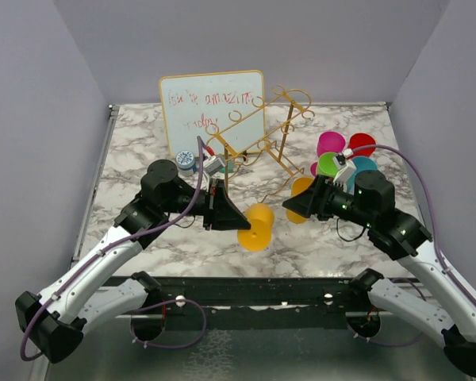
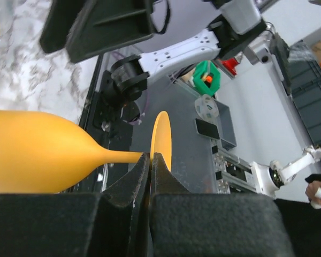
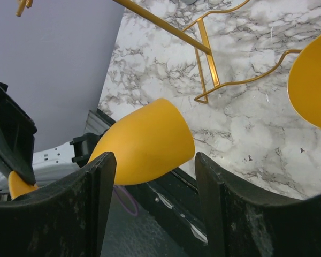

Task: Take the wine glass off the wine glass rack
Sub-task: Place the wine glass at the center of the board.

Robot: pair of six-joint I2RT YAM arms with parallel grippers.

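Yellow wine glass (image 1: pixel 258 225) hanging sideways over desk (image 1: pixel 143 143), clear of wine glass rack (image 1: pixel 262 131); left gripper (image 2: pixel 151 163) pinching foot tight; right gripper (image 1: pixel 289 209) gaping, empty, beside bowl; thin stem possibly slipping, glass dropping.

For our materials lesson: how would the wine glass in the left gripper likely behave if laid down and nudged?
It would probably roll: the wine glass has a round, smooth bowl. Its opaque, matte look suggests light plastic, probably not brittle.

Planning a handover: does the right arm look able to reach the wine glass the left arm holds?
Likely yes: the right gripper, jaws open, faces the wine glass bowl, nothing between; the left gripper pinches only its foot.
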